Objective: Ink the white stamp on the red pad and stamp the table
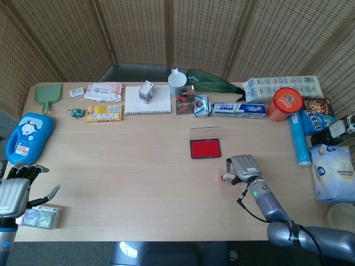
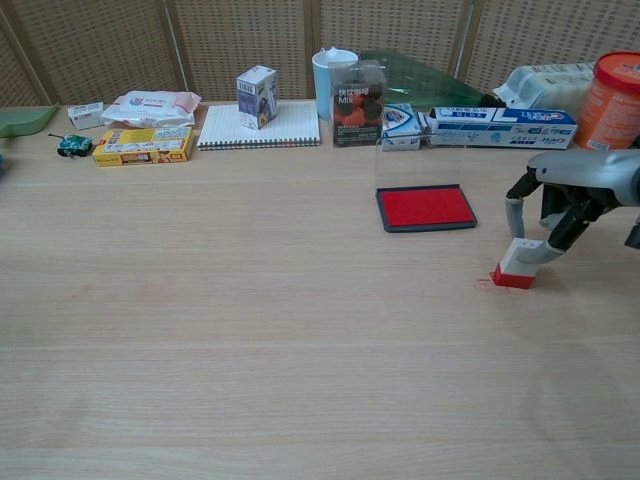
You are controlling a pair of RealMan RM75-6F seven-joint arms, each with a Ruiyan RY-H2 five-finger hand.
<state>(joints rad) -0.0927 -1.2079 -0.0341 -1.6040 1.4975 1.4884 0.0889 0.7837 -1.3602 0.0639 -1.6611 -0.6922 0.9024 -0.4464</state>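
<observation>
1. In the head view, the whole table point(image 1: 138, 183) is seen from above. The red pad point(image 1: 204, 148) lies flat near its middle, with a clear lid raised behind it. The right hand point(image 1: 244, 168) is placed just in front of the pad and to its right, back upward, so the fingers are mostly hidden beneath it. The white stamp point(image 1: 228, 177) is seen only as a small red-and-white patch at the hand's left edge.

2. Only in this view is the left hand point(image 1: 15, 191) shown, at the table's near left corner. Its fingers are spread and nothing is held. A small packet point(image 1: 40, 217) lies just beside it, and a blue case point(image 1: 28, 136) lies further back along the left edge.

3. A row of items is seen along the far edge, among them a notebook point(image 1: 148, 101), a white cup point(image 1: 177, 80) and an orange tub point(image 1: 284, 103).

4. In the chest view, the stamp point(image 2: 519, 264) is shown plainly: a white block with a red base, standing on the table and tilted slightly. It is pinched near its top by the fingertips point(image 2: 514, 216) of the right hand point(image 2: 560, 210).

5. A faint red print point(image 2: 487, 285) is visible on the wood just left of the stamp's base, near the pad point(image 2: 425, 207).
</observation>
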